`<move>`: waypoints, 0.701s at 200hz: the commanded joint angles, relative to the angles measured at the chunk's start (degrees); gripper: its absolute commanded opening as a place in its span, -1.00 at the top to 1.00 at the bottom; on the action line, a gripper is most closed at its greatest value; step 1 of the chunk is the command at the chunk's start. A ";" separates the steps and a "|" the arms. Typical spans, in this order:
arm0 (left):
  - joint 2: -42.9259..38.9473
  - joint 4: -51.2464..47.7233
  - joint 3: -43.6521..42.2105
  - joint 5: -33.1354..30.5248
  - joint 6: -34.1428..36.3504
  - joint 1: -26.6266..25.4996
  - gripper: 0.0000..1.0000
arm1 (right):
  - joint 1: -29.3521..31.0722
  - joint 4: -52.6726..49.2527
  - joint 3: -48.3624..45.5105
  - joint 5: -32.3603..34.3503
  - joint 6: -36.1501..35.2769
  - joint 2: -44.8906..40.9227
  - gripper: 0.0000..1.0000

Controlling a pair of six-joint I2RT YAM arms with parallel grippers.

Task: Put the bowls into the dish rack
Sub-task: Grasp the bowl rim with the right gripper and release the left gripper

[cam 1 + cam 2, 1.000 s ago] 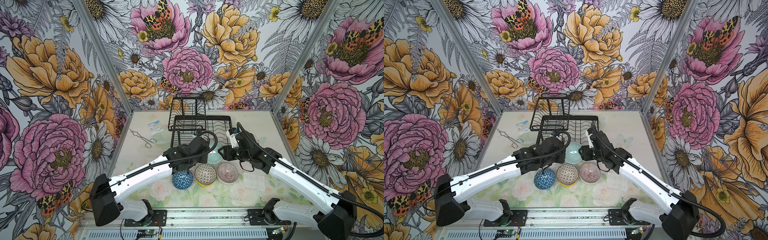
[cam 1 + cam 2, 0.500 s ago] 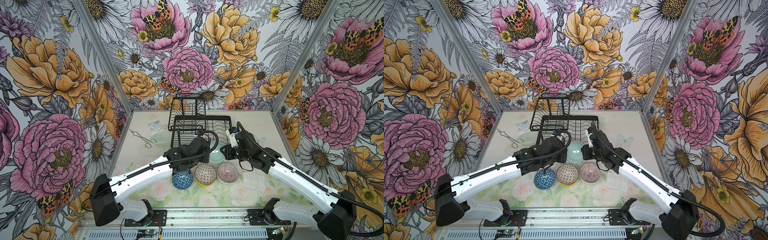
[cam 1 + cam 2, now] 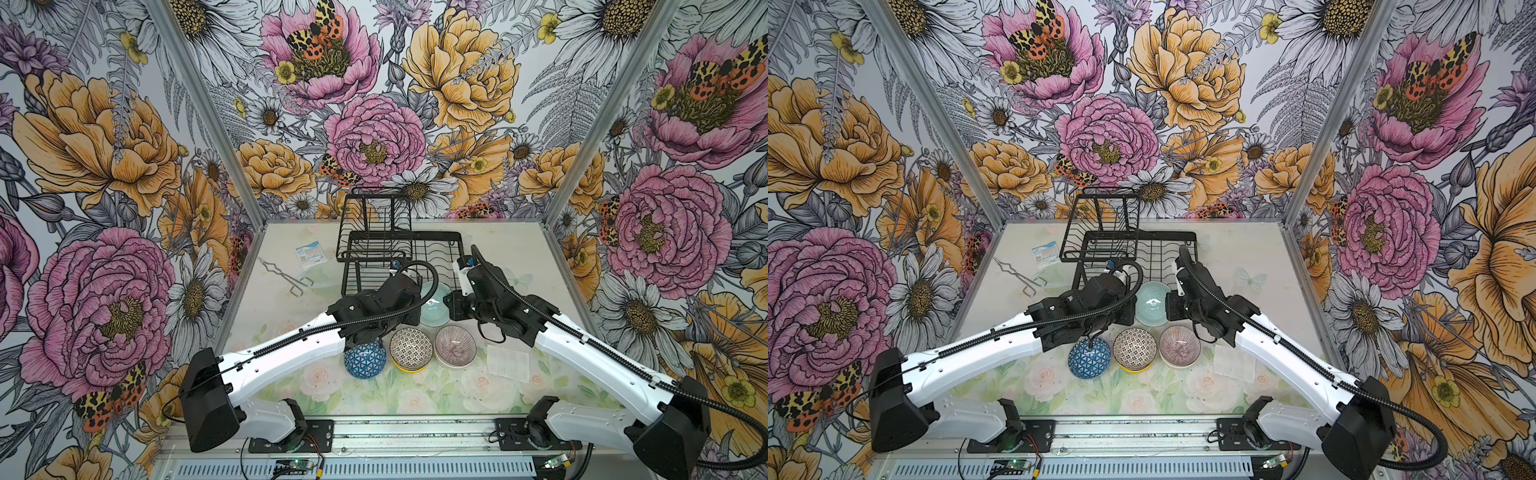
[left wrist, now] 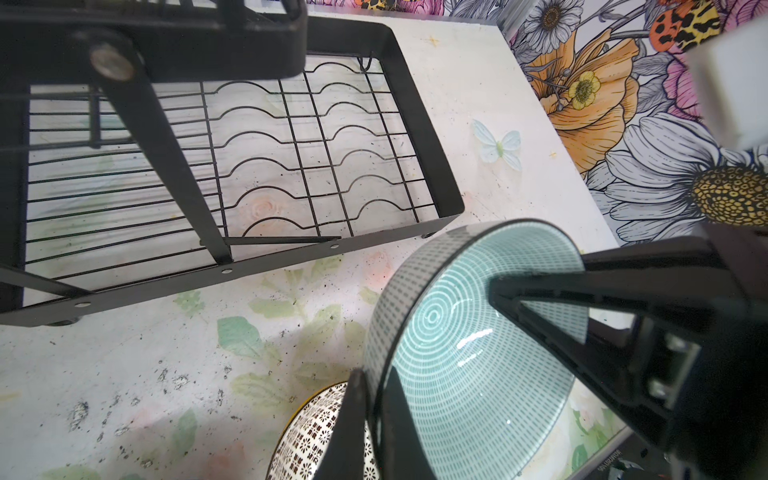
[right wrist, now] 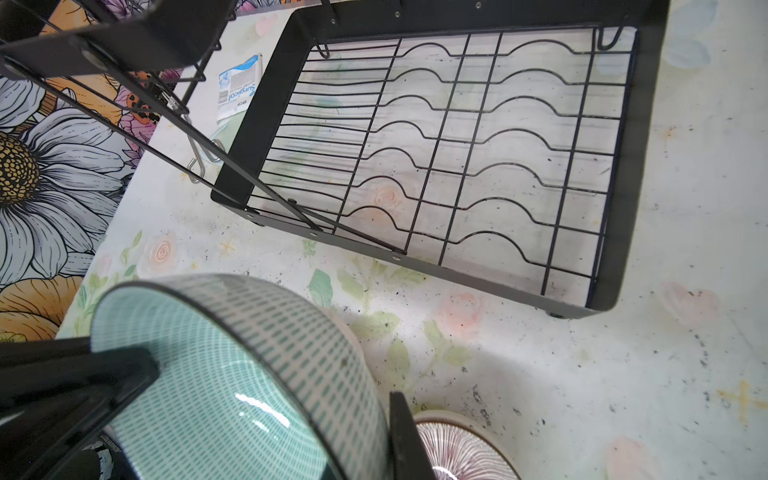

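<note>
- Carrying everything, the pale flower-printed counter [image 3: 498,257] lies bare to the right of the rack, so the right arm has free room there.
- Next, the large black wire dish rack [image 3: 415,237] holds no bowls. Its slotted base shows empty in both wrist views, so I judge all six are left to load. Its raised basket tier [image 3: 370,254] overhangs the left part, while the right slots are open from above.
- Between the arms, the pale teal ringed round bowl [image 3: 434,309] is held just short of the rack's front rim.
- Waiting in a row near the front are the blue triangle-patterned bowl [image 3: 365,359], the black-and-white geometric bowl [image 3: 410,347] nested in a plain yellow bowl [image 3: 409,368], and the pink radial-lined bowl [image 3: 455,345].
- Pinching the teal bowl's wall, the left tool [image 4: 374,382] is clamped on it. The right tool [image 5: 380,411] is clamped on the opposite rim, which looks like a handover.
</note>
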 commanded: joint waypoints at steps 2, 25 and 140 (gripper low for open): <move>-1.07 2.49 -0.40 1.41 1.56 -0.09 0.96 | 0.03 2.14 0.03 -0.24 -0.33 -1.16 1.00; -1.41 -1.07 1.78 -2.24 5.60 -1.94 0.23 | -0.22 2.04 -0.42 0.84 -1.35 -2.99 1.00; -22.99 -16.46 -4.67 -14.12 2.71 6.39 -0.97 | -4.30 -0.62 1.42 13.57 -14.59 -10.60 1.00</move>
